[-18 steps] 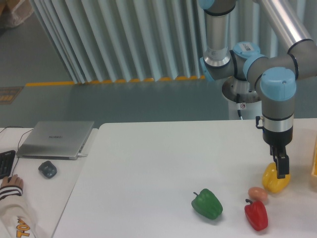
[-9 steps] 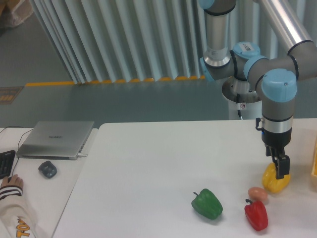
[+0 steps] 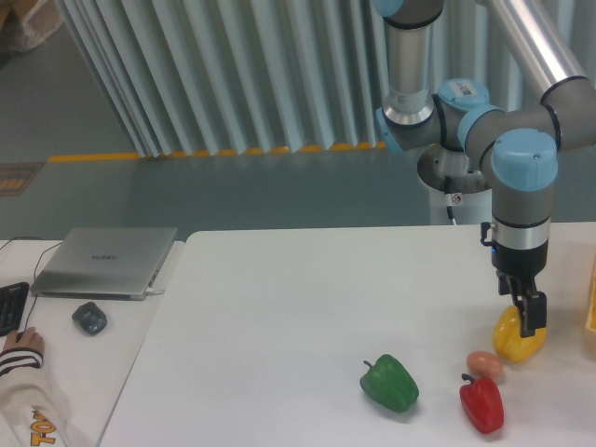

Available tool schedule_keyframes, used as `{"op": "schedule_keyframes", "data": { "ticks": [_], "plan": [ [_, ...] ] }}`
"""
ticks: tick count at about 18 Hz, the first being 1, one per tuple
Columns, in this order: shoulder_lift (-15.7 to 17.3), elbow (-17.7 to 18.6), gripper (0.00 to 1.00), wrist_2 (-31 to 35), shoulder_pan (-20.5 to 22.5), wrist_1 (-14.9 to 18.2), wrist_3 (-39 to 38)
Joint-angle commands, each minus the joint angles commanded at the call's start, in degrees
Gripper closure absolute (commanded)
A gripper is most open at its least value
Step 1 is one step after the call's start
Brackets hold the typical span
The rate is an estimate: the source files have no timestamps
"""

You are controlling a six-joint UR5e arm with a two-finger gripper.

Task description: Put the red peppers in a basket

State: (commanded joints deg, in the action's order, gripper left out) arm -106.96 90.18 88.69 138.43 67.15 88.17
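Observation:
The glossy red pepper with its small green stem lies near the table's front edge, right of centre. The basket shows only as a thin yellow-orange strip at the right edge of the frame. My gripper hangs straight down over the yellow pepper, up and to the right of the red one; its dark fingers overlap the top of that yellow pepper. From this angle the gap between the fingers does not show.
A green pepper lies left of the red one. A small orange-brown ball sits between the red and yellow peppers. On the left desk are a closed laptop, a mouse and a person's hand.
The gripper has crept slightly downward over the yellow pepper. The peppers and the ball have not moved.

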Motion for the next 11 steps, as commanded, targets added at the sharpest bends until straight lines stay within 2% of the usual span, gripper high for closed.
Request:
{"op": "schedule_keyframes", "data": {
  "ticks": [2, 3, 6, 7, 9, 11],
  "plan": [
    [-0.35, -0.09, 0.0, -3.41, -1.05, -0.17, -4.75],
    [-0.61, -0.26, 0.0, -4.13, -1.23, -1.92, -8.59],
    [-1.14, -0.62, 0.0, -6.23, -1.15, -6.4, -28.78],
    [-1.58, -0.7, 0.0, -6.24, -1.41, -7.46, -31.81],
    [-1.76, -0.44, 0.0, -6.24, -1.58, -7.47, -32.71],
    [-2.1, -0.53, 0.0, -6.24, -1.59, -8.69, -38.56]
  ]
}}
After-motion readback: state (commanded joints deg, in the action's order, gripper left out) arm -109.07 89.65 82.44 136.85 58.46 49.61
